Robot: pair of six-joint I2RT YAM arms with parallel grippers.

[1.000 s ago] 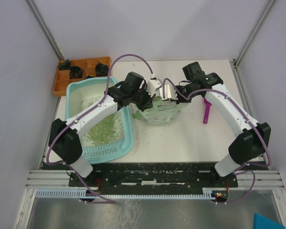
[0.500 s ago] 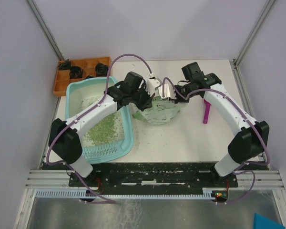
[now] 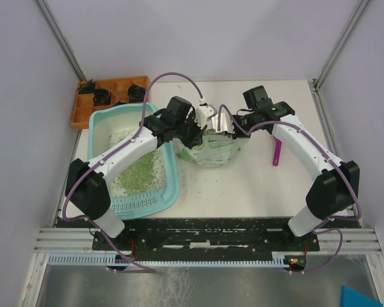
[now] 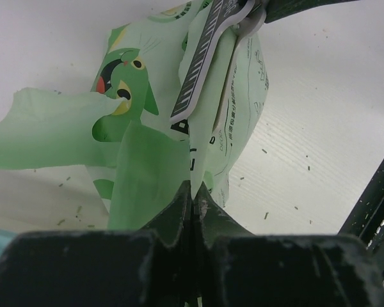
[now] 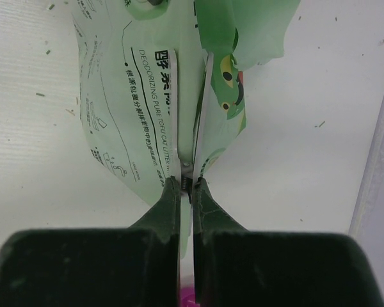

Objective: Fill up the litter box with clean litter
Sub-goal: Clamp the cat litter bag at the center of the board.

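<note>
Litter box [image 3: 102, 137] sits along the left edge of the table [image 3: 262, 185], its long side running from far to near, with the perforated grate strip [image 3: 141, 203] at the near end. Clean litter [image 3: 137, 171] lies in a loose green patch over the middle and near part of the box floor; the far part of the floor shows bare and pale. A few stray granules [image 3: 205, 176] are scattered on the table just right of the box. The pale green printed bag [image 3: 216, 152] stands about mid-table, just beside the box's right wall, top edge raised and pulled between the two arms. Left gripper [image 4: 192, 192]: jaws closed tight, pinching a fold of the bag's green film; the cartoon face print and torn, flared film show above the fingers. Right gripper [image 5: 186, 184]: jaws narrow, squeezing the handle end of a grey clip, whose long jaws straddle a fold of the bag beside the printed text panel. From above, both arms reach inward and meet over the bag's top, the left forearm crossing over the box's far right corner. Magenta scoop [image 3: 277, 153] lies flat toward the right edge of the table, well apart from the bag. Orange compartment tray [image 3: 83, 114] sits at the far left corner, touching or just behind the box's far end; which, I cannot tell
</note>
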